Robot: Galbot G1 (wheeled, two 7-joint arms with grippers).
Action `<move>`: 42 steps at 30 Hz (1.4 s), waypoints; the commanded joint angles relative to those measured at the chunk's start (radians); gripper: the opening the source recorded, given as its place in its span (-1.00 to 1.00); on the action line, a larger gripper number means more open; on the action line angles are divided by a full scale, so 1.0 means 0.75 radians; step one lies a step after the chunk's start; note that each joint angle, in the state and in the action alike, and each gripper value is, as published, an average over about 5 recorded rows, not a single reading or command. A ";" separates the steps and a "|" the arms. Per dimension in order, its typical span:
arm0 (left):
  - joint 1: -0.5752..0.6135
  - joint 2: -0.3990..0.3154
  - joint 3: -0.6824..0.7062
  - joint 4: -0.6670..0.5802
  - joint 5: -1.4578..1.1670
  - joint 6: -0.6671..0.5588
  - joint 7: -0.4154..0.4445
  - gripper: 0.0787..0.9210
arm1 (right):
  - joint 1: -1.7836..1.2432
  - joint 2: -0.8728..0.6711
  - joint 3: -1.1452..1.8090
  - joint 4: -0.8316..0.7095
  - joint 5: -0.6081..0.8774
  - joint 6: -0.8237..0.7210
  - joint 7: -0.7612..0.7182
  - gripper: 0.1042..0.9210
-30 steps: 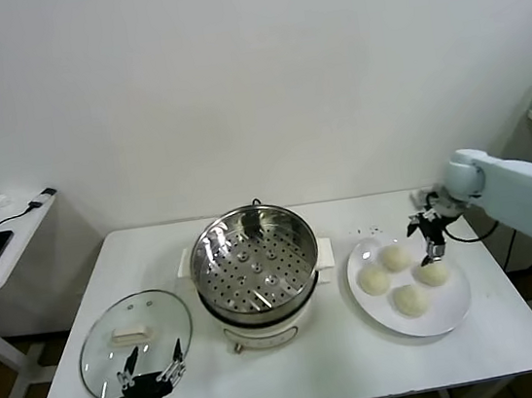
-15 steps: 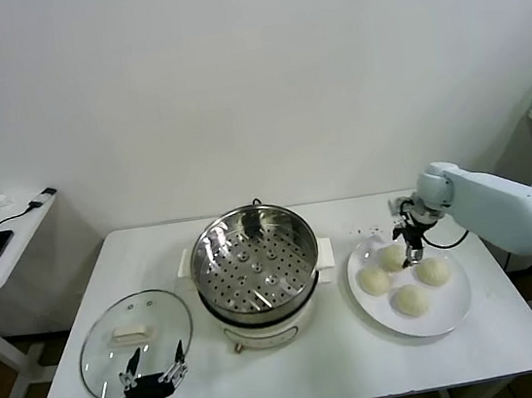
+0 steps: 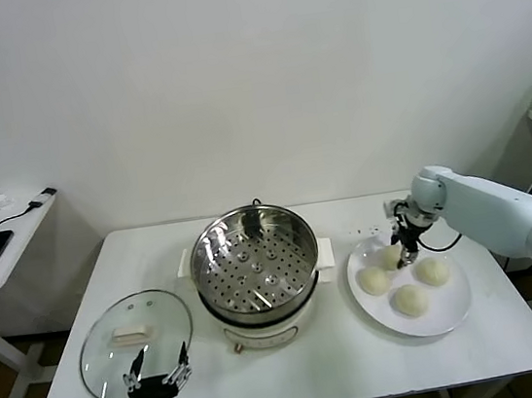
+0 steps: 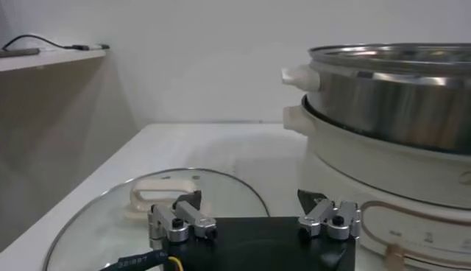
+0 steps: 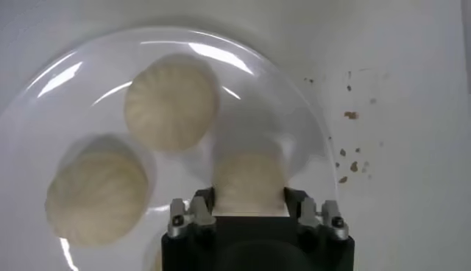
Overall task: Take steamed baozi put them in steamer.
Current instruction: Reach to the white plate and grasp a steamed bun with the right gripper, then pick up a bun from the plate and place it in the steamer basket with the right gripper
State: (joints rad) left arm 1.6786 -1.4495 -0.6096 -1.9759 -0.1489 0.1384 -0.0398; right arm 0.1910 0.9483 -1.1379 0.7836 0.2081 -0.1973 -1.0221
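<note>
Empty steamer; plate holding four buns, right hand closed on one; left hand spread, idle.

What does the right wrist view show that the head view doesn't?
Right wrist only: pleats on the baozi, crumbs on the table beside the plate, and the right gripper closed with one bun between its fingers.

Head only: the empty steamer, the glass lid, the left gripper at the table's front edge by the lid, and the fourth bun.

Both: the plate, three buns and the right gripper over the bun nearest the wall.
</note>
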 commanded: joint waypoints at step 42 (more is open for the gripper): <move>0.035 0.009 0.039 -0.041 0.029 -0.005 -0.005 0.77 | 0.397 0.767 -0.342 -0.107 -0.427 1.243 0.063 0.20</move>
State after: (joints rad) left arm 1.7045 -1.4436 -0.5807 -2.0071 -0.1275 0.1351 -0.0434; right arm 0.5841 1.4366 -1.4327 0.8830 0.0469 0.5935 -0.9981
